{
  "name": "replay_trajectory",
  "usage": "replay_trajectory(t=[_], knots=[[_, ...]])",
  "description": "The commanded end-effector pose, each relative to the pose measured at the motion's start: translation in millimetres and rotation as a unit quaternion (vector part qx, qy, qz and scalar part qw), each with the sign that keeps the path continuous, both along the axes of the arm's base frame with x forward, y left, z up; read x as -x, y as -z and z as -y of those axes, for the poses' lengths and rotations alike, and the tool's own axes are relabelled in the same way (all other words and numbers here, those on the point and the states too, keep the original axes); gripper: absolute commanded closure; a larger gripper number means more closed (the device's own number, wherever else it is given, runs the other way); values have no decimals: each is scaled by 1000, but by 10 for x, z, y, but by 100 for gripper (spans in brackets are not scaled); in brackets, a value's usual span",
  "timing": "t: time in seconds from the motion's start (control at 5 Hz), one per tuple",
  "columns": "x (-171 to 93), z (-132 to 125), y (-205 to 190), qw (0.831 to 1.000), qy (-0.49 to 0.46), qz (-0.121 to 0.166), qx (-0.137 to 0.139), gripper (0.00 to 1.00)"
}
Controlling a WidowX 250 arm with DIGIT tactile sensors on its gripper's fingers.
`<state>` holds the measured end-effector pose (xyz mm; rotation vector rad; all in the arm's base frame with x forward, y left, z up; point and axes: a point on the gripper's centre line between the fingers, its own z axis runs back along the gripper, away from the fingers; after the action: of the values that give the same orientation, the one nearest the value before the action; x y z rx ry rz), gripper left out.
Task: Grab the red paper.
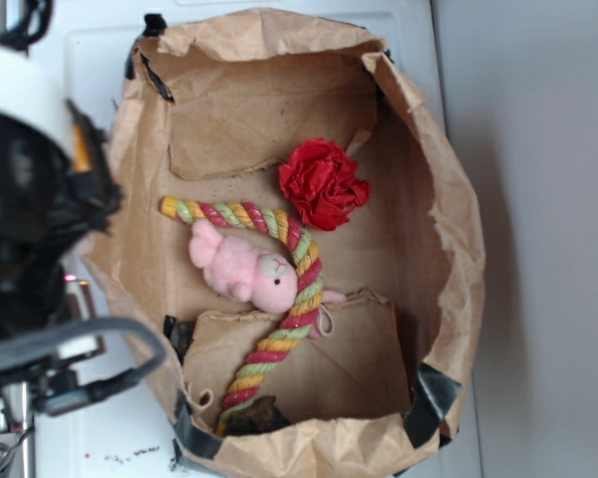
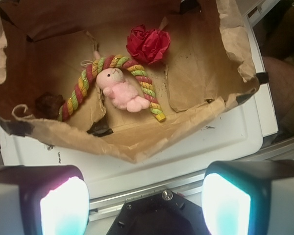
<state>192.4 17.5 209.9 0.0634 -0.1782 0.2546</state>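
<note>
The red paper lies inside an open brown paper bag on a white counter, just apart from the arch of a twisted rope, near a pink plush bunny. The fingers hang spread and empty outside the bag.

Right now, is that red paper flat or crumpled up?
Crumpled. The red paper is bunched into a ruffled, rose-like wad on the floor of the brown paper bag.
</note>
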Motion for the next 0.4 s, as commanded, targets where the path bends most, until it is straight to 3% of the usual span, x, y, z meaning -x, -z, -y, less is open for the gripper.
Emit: replay_trajectory(t=[0.0,0.2], knots=[[-288,-186,-25,1000,-3,23,3,0],[-409,-232,34,1000,-1,27,-3,0]])
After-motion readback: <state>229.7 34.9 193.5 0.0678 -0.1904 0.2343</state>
